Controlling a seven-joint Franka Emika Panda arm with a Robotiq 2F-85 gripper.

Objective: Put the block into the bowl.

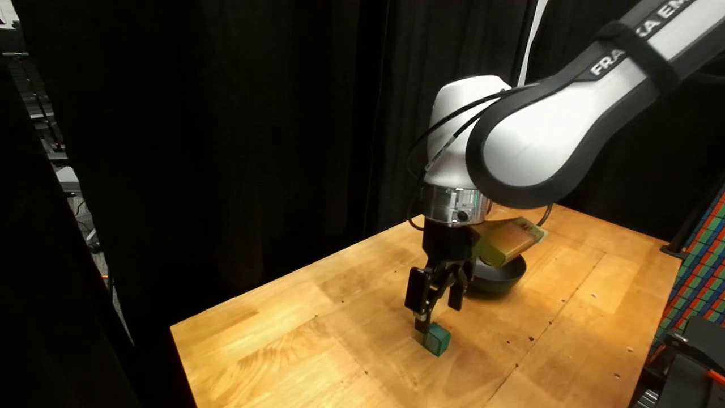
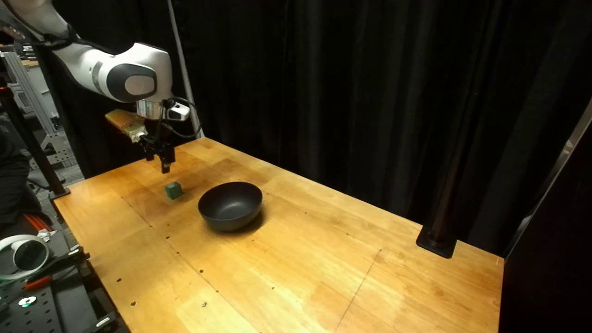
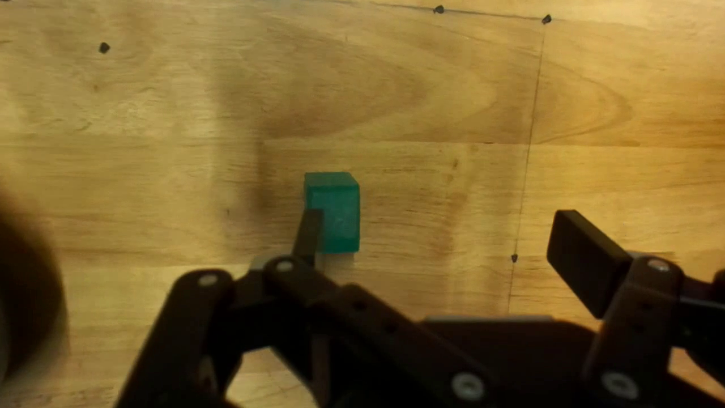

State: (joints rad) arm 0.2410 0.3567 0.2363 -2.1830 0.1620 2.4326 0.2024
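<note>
Robotiq gripper (image 3: 450, 246), jaws parted, hovers near the ungrasped green cube (image 3: 340, 218); grasp and transfer into the black bowl (image 2: 230, 207) remain.

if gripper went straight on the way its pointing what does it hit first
Likely the green block: in the wrist view a fingertip of the open gripper overlaps it, though depth is unclear; otherwise the table.

Beneath your end effector (image 2: 157, 162) you have a wooden tabletop (image 2: 314, 273), peppered with small dark holes (image 2: 201, 271). In both exterior views, black curtains (image 2: 347, 92) hang beyond the end effector; well apart from it, a dark post (image 2: 440, 224) stands on the tabletop.
</note>
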